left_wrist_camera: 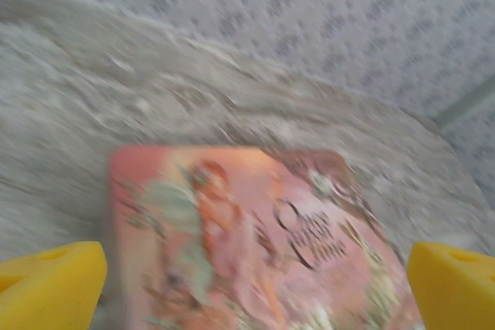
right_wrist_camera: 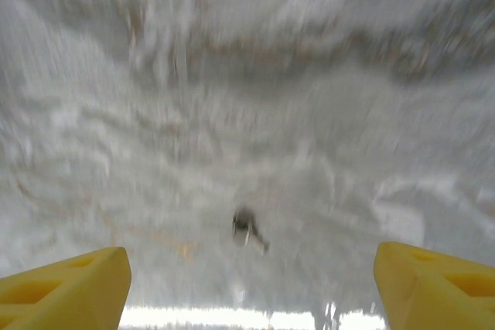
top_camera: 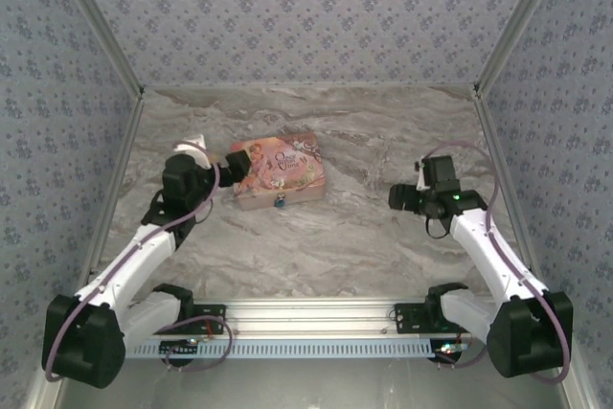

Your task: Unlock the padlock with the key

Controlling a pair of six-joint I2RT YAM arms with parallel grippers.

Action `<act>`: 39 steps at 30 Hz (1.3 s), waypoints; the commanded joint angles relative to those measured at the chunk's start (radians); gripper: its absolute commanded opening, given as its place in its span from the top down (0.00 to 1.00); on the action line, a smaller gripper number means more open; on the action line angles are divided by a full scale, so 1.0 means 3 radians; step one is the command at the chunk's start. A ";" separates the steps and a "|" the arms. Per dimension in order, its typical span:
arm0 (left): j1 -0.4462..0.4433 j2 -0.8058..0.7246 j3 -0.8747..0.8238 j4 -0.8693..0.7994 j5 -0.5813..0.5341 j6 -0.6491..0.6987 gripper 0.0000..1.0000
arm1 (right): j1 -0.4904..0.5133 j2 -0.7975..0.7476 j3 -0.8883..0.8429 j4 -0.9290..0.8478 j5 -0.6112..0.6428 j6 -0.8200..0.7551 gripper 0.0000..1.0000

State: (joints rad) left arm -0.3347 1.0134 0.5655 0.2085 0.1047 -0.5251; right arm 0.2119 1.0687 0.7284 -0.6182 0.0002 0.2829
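A tiny blue padlock (top_camera: 281, 202) hangs at the front edge of the pink illustrated tin (top_camera: 278, 171), which lies on the marble table. My left gripper (top_camera: 218, 172) is at the tin's left end. In the left wrist view its yellow fingers (left_wrist_camera: 54, 280) stand wide apart, open, with the blurred tin lid (left_wrist_camera: 247, 237) between and ahead of them. My right gripper (top_camera: 397, 198) hovers to the right of the tin, open and holding nothing. Below it, in the right wrist view, a small dark key (right_wrist_camera: 247, 229) lies on the table ahead of the spread fingers (right_wrist_camera: 69, 284).
Patterned walls enclose the marble table (top_camera: 316, 256) on three sides. A metal rail (top_camera: 316, 318) with both arm bases runs along the near edge. Bare tabletop lies between the tin and the right gripper.
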 commanded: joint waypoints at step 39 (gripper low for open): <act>-0.0464 0.0074 0.0073 -0.0117 -0.0098 -0.0101 0.01 | 0.0642 0.2152 0.0909 -0.0535 0.0635 0.0305 0.72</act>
State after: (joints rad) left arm -0.4679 1.0653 0.5678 0.1825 0.0887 -0.5728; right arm 0.3958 1.6989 0.9825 -0.7666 0.1661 0.3523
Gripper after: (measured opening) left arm 0.994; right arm 0.281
